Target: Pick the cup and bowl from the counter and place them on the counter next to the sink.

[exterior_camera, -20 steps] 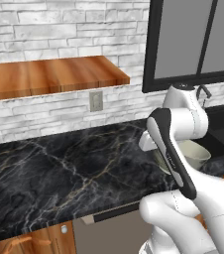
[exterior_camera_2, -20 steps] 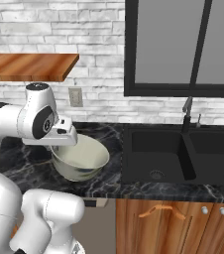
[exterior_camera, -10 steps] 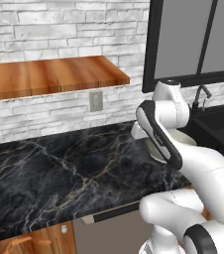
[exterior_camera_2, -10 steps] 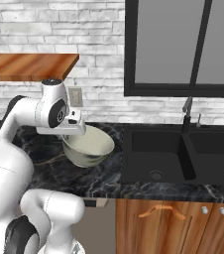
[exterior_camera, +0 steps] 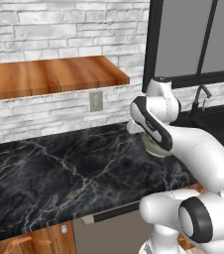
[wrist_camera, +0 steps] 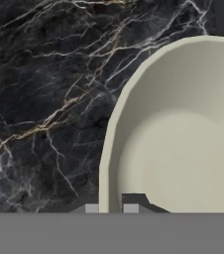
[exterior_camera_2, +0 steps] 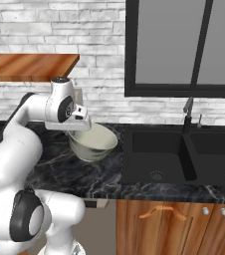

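— Item one, the bowl (exterior_camera_2: pixel 93 142): where is it, and who has it?

— Cream-white, carried tilted just above the counter (exterior_camera: pixel 59 173), towards its sink-side end, short of the sink (exterior_camera_2: pixel 184 154). The gripper (wrist_camera: pixel 110 208) has its tips pinched on the near rim, one inside the wall, one outside, as the hand view shows.

— Why a rim pinch?

— My guess: the bowl is far too wide to span, so the thin wall is the only hold. That also explains the tilt, since it hangs from one edge.

— Item two, changes from a second ago?

— The arm has swung the bowl back from the front edge towards the brick wall and lowered it. It sat higher and closer to the robot before. Grip unchanged.

— Still to do?

— Set-down beside the basin, apparently.
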Available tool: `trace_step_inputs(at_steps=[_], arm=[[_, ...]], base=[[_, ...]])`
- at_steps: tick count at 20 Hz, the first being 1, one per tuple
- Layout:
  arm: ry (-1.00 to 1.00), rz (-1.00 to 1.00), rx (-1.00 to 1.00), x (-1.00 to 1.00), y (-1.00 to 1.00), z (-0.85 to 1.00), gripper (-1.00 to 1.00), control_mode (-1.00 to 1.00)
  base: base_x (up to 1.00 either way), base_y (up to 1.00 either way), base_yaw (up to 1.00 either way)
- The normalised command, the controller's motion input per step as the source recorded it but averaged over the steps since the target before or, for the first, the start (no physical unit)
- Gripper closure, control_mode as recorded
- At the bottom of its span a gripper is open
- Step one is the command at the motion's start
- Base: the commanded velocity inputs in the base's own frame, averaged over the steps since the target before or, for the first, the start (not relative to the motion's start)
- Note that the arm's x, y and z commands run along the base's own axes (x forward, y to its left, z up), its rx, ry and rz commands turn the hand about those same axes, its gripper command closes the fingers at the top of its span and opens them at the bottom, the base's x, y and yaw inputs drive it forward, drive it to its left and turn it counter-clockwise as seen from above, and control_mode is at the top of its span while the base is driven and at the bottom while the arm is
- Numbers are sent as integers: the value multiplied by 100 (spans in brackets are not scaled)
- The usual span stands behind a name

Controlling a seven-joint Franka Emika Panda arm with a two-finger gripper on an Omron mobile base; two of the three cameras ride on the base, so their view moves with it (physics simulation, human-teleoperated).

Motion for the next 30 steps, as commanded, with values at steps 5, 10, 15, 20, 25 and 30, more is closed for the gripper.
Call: trace_step_inputs(at_steps=[5,10,15,20,25,30], arm=[[0,-6,-1,30,-14,-30,100,-100],[0,-5,0,0,-12,-9,100,-100],[0,-4,0,0,-18,-9,100,-100],[0,-2,0,1,-20,-17,100,-100],[0,0,0,12,-7,-16,100,-100],[0,0,0,23,0,-16,100,-100]], base=[[0,0,0],[0,0,0],[0,0,0],[0,0,0],[0,0,0],[0,0,0]])
